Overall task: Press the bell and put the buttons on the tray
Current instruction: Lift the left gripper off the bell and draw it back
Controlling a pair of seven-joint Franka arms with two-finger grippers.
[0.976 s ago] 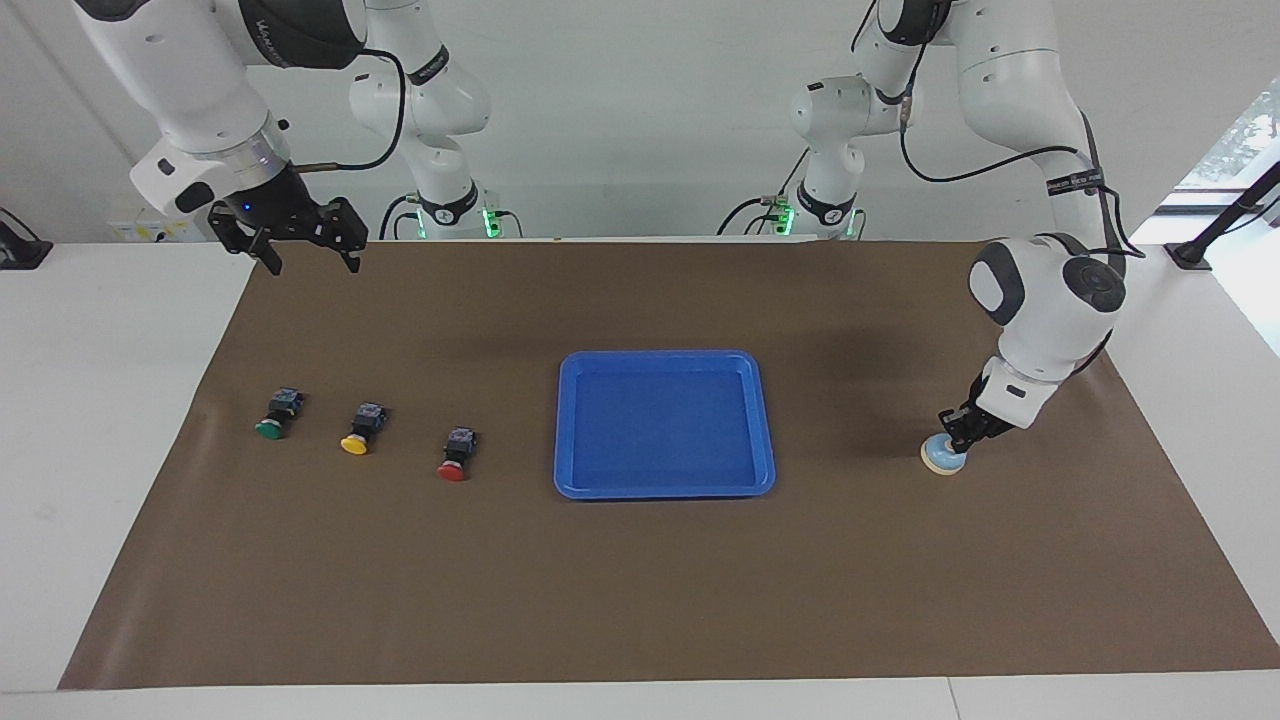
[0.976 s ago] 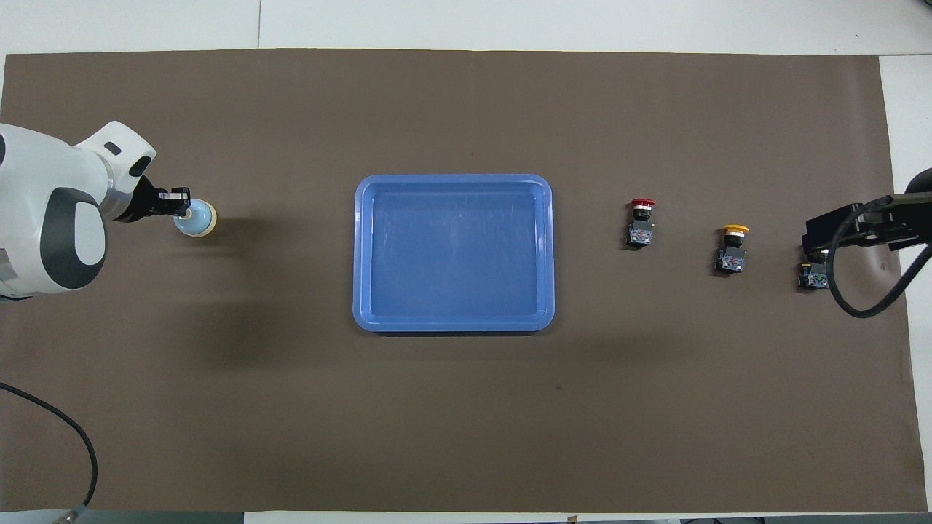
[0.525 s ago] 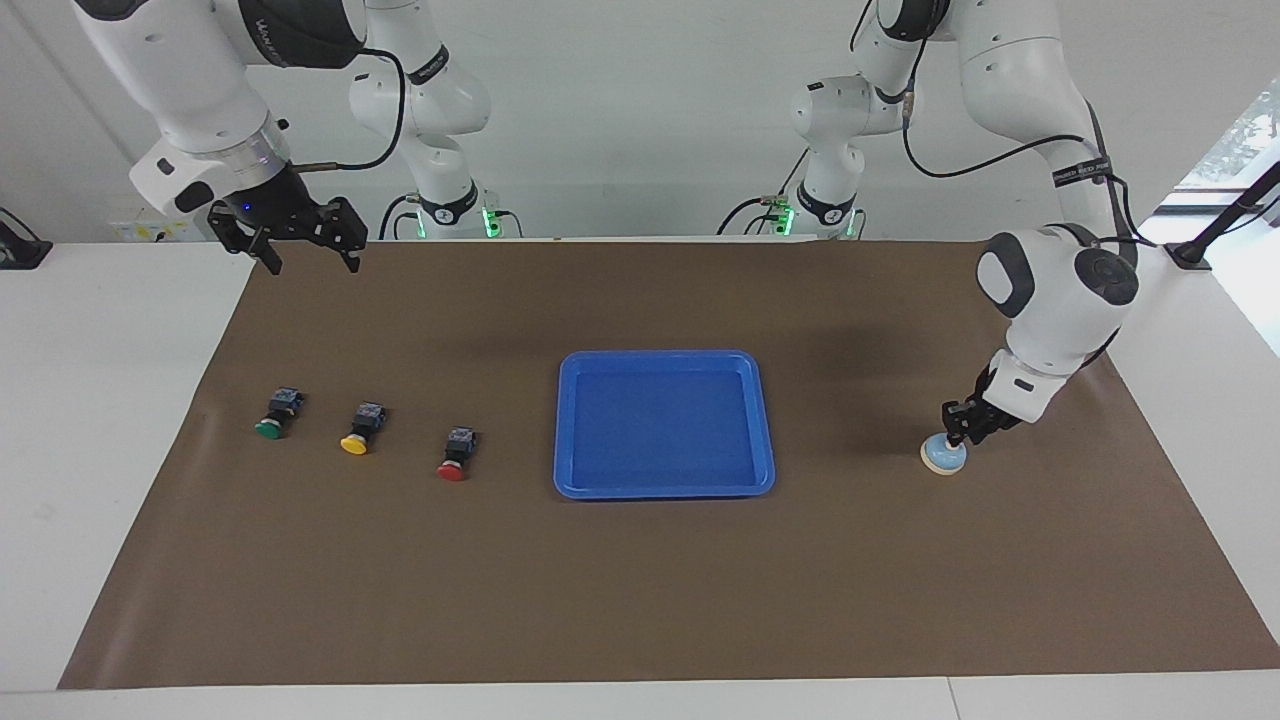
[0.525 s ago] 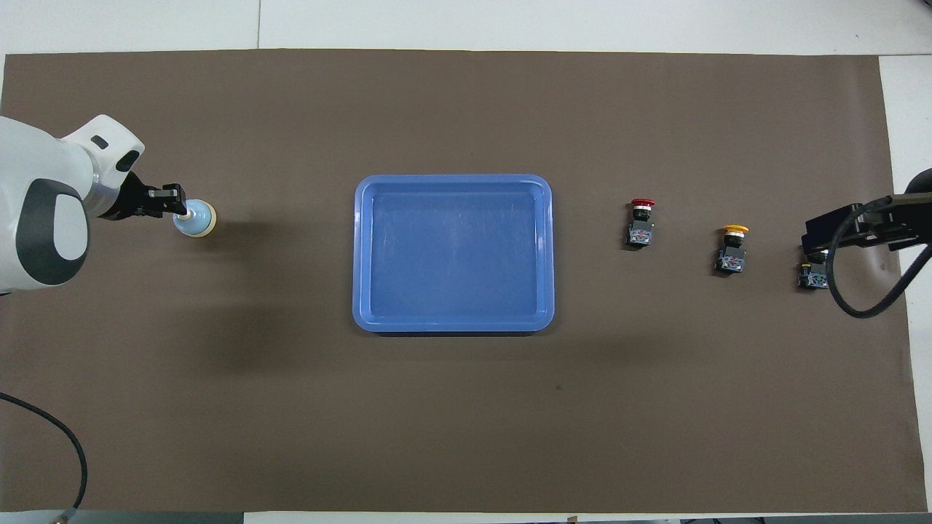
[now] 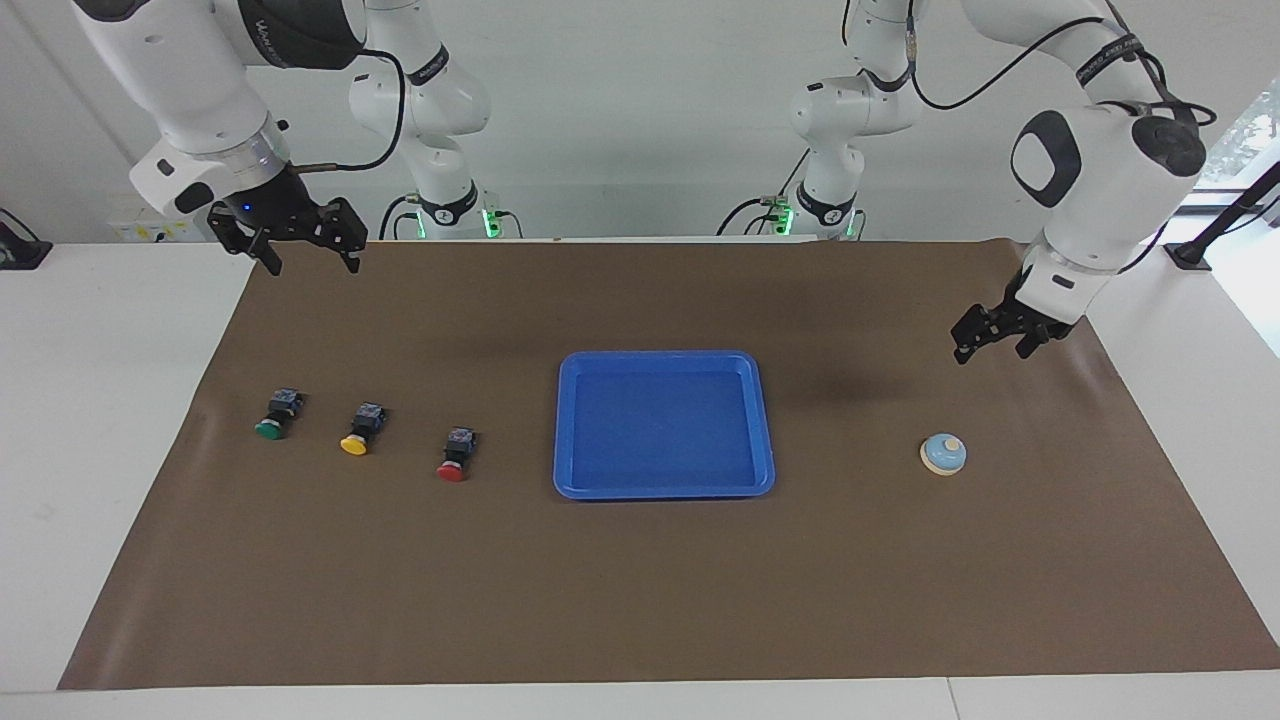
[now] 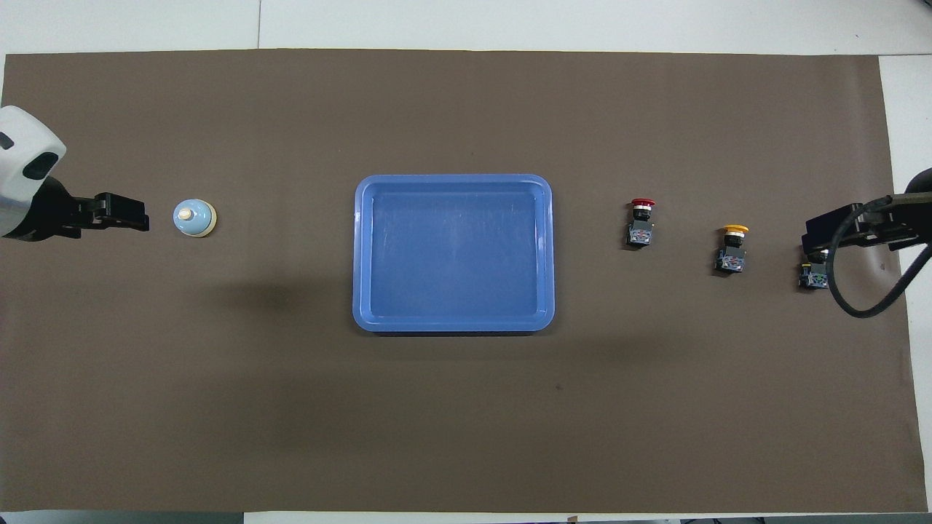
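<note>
Bell [image 5: 943, 454] on brown mat [image 5: 640, 590]

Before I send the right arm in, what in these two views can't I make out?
- Green button: overhead view, cap hidden under the right gripper; only its black body shows.
- Left gripper: overhead view, arm cut off by the frame edge.
- Markings on the button bodies: too small, both views.

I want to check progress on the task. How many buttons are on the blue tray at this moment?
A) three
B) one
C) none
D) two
C: the blue tray holds nothing, and the red button, yellow button and green button all stand on the brown mat toward the right arm's end of the table.
</note>
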